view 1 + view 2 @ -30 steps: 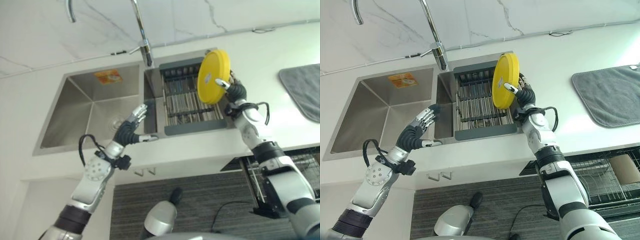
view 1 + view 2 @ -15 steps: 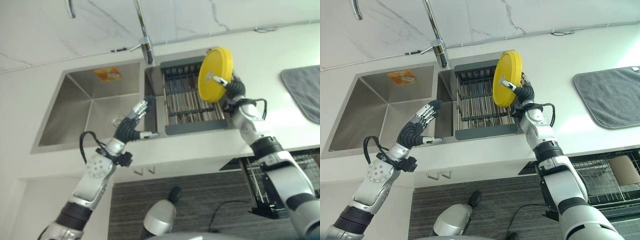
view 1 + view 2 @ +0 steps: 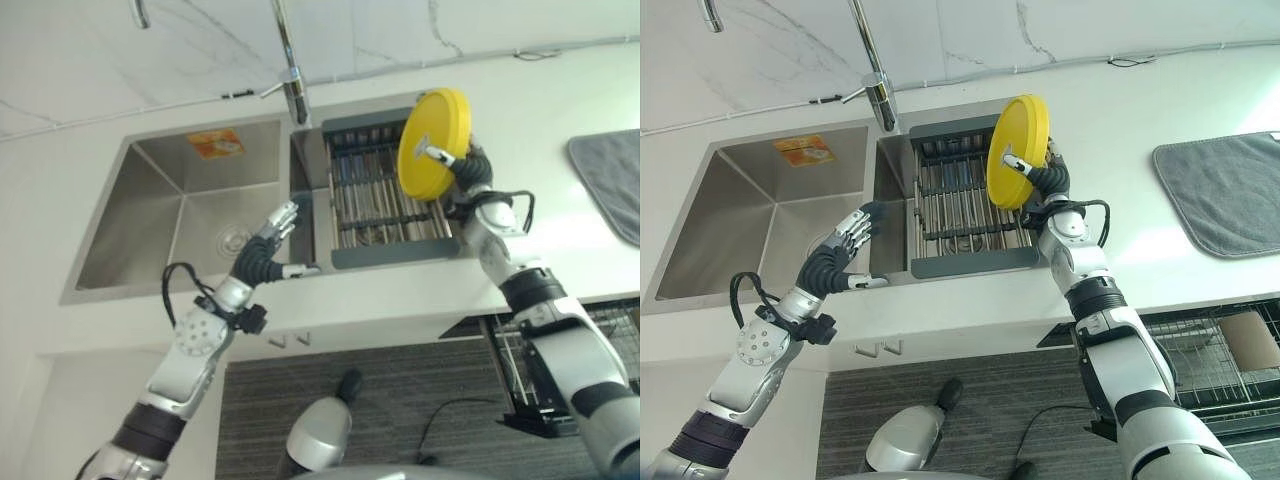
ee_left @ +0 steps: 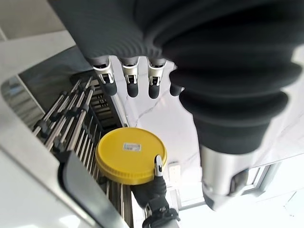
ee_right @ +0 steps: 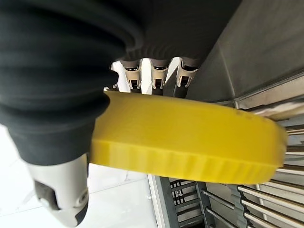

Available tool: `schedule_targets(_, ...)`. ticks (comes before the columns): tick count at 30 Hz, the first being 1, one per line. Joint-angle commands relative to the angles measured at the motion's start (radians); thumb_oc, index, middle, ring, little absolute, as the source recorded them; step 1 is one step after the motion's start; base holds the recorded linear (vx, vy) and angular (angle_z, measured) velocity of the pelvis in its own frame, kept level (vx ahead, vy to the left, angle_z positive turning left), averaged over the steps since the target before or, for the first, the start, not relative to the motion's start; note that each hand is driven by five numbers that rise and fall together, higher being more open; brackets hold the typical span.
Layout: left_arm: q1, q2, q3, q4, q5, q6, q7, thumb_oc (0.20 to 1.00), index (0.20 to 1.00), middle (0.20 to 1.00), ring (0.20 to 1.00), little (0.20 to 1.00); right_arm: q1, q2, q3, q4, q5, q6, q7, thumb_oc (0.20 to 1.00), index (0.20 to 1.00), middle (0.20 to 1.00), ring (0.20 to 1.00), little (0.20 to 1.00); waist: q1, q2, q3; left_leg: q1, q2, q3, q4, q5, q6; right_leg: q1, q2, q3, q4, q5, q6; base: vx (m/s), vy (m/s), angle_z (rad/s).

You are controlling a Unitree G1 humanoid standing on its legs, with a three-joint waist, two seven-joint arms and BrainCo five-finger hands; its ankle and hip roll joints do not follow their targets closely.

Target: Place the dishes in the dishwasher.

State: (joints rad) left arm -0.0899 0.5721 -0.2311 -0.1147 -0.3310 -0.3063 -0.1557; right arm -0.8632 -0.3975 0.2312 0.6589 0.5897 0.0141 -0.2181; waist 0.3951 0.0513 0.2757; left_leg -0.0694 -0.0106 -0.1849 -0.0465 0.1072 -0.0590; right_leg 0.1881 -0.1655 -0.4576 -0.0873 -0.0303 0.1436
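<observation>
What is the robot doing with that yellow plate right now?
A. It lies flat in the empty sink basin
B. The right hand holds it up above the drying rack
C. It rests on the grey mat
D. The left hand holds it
B: the right hand grips the yellow plate on edge above the drying rack.

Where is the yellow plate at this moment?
The yellow plate is held on edge in the right hand, raised over the right end of the drying rack set in the sink, right of the faucet.

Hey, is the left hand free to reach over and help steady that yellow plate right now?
Probably yes: the left hand is open and empty, and nothing stands between it and the yellow plate.
</observation>
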Motion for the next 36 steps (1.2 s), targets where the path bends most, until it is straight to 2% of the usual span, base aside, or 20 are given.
schedule_targets(1,-0.041,0.026,-0.008,-0.041,0.015,-0.048,0.019,1.0,1.0,1.0,1.0,1.0,-0.098,-0.047,0.059,-0.065,-0.042,-0.02,-0.022,1.0,1.0,1.0,1.0,1.0,0.015,-0.001,-0.031,0.015,0.006,-0.067,0.014,-0.088,-0.017,-0.083,-0.052,0.064,0.132,-0.028,0.018,0.0,0.0,0.0)
schedule_targets(3,-0.042,0.024,-0.007,-0.04,0.013,-0.05,0.014,1.0,1.0,1.0,1.0,1.0,-0.102,-0.044,0.062,-0.064,-0.043,-0.025,-0.027,1.0,1.0,1.0,1.0,1.0,0.017,-0.002,-0.03,0.013,0.005,-0.069,0.015,-0.087,-0.017,-0.086,-0.051,0.066,0.134,-0.029,0.017,0.0,0.0,0.0)
schedule_targets(4,-0.043,0.024,-0.007,-0.04,0.012,-0.048,0.014,1.0,1.0,1.0,1.0,1.0,-0.103,-0.042,0.063,-0.065,-0.046,-0.03,-0.031,0.46,0.46,0.46,0.46,0.46,0.017,-0.002,-0.03,0.013,0.006,-0.07,0.014,-0.087,-0.016,-0.086,-0.051,0.066,0.134,-0.029,0.017,0.0,0.0,0.0)
schedule_targets(5,-0.043,0.023,-0.008,-0.04,0.013,-0.048,0.014,1.0,1.0,1.0,1.0,1.0,-0.105,-0.041,0.063,-0.066,-0.047,-0.03,-0.035,0.291,0.291,0.291,0.291,0.291,0.017,-0.002,-0.031,0.013,0.006,-0.07,0.015,-0.087,-0.017,-0.086,-0.05,0.066,0.134,-0.029,0.016,0.0,0.0,0.0)
schedule_targets(6,-0.043,0.021,-0.01,-0.039,0.013,-0.047,0.015,1.0,1.0,1.0,1.0,1.0,-0.107,-0.039,0.064,-0.066,-0.051,-0.035,-0.042,0.2,0.2,0.2,0.2,0.2,0.018,-0.002,-0.031,0.013,0.005,-0.07,0.015,-0.087,-0.016,-0.086,-0.05,0.067,0.134,-0.029,0.016,0.0,0.0,0.0)
schedule_targets(12,-0.043,0.015,-0.016,-0.041,0.013,-0.042,0.015,1.0,1.0,1.0,1.0,1.0,-0.112,-0.027,0.054,-0.061,-0.057,-0.054,-0.077,0.2,0.2,0.2,0.2,0.2,0.017,0.002,-0.034,0.014,0.005,-0.068,0.013,-0.088,-0.015,-0.089,-0.051,0.068,0.135,-0.03,0.015,0.0,0.011,0.0)
schedule_targets(15,-0.046,0.015,-0.021,-0.046,0.022,-0.059,0.01,1.0,1.0,1.0,1.0,1.0,-0.106,-0.022,0.05,-0.059,-0.061,-0.069,-0.082,0.2,0.2,0.2,0.2,0.2,0.017,0.005,-0.033,0.011,0.005,-0.066,0.015,-0.089,-0.014,-0.091,-0.054,0.066,0.137,-0.029,0.017,0.0,0.024,0.01)
schedule_targets(25,-0.049,0.013,-0.03,-0.056,0.006,-0.054,-0.004,1.0,1.0,1.0,1.0,1.0,-0.095,-0.019,0.028,-0.067,-0.039,-0.147,-0.098,0.2,0.2,0.2,0.2,0.2,0.012,0.012,-0.031,0.008,0.002,-0.063,0.009,-0.088,-0.012,-0.103,-0.057,0.069,0.138,-0.026,0.019,-0.01,0.007,0.0)
schedule_targets(26,-0.049,0.011,-0.035,-0.057,0.007,-0.054,-0.003,1.0,1.0,1.0,1.0,1.0,-0.09,-0.017,0.02,-0.076,-0.013,-0.181,-0.097,0.2,0.2,0.2,0.2,0.2,0.01,0.013,-0.031,0.009,0.003,-0.06,0.009,-0.089,-0.011,-0.103,-0.058,0.07,0.138,-0.026,0.02,0.0,0.0,0.0)
schedule_targets(30,-0.041,0.007,-0.039,-0.056,0.009,-0.058,-0.004,1.0,1.0,1.0,1.0,1.0,-0.078,-0.008,0.0,-0.112,0.033,-0.233,-0.095,0.2,0.2,0.2,0.2,0.2,0.004,0.012,-0.036,0.012,0.005,-0.053,0.006,-0.09,-0.01,-0.103,-0.059,0.072,0.137,-0.025,0.021,0.0,0.0,0.0)
schedule_targets(32,-0.024,0.004,-0.04,-0.06,0.012,-0.057,-0.004,1.0,1.0,1.0,1.0,1.0,-0.055,0.002,-0.038,-0.206,0.079,-0.315,-0.102,0.2,0.2,0.2,0.2,0.2,-0.004,0.011,-0.049,0.024,0.012,-0.042,-0.005,-0.088,-0.008,-0.095,-0.059,0.074,0.131,-0.024,0.021,0.0,0.0,0.0)
schedule_targets(33,-0.023,0.003,-0.039,-0.061,0.012,-0.056,-0.005,1.0,1.0,1.0,1.0,1.0,-0.053,0.003,-0.04,-0.211,0.069,-0.329,-0.104,0.2,0.2,0.2,0.2,0.2,-0.004,0.01,-0.05,0.025,0.012,-0.042,-0.006,-0.088,-0.008,-0.094,-0.059,0.074,0.13,-0.024,0.021,0.0,-0.014,-0.03)
schedule_targets(34,-0.006,0.007,-0.036,-0.061,0.009,-0.058,-0.016,1.0,1.0,1.0,1.0,1.0,-0.04,0.001,-0.056,-0.296,0.015,-0.376,-0.147,0.2,0.2,0.2,0.2,0.2,-0.005,0.006,-0.069,0.035,0.014,-0.037,-0.016,-0.087,-0.008,-0.084,-0.059,0.07,0.12,-0.022,0.023,0.0,0.0,0.0)
schedule_targets(36,0.003,0.006,-0.033,-0.064,0.008,-0.054,-0.021,1.0,1.0,1.0,1.0,1.0,-0.017,0.007,-0.064,-0.35,0.031,-0.392,-0.169,0.2,0.2,0.2,0.2,0.2,-0.006,0.0,-0.081,0.043,0.017,-0.033,-0.022,-0.087,-0.007,-0.076,-0.058,0.068,0.114,-0.02,0.024,0.01,-0.05,0.0)
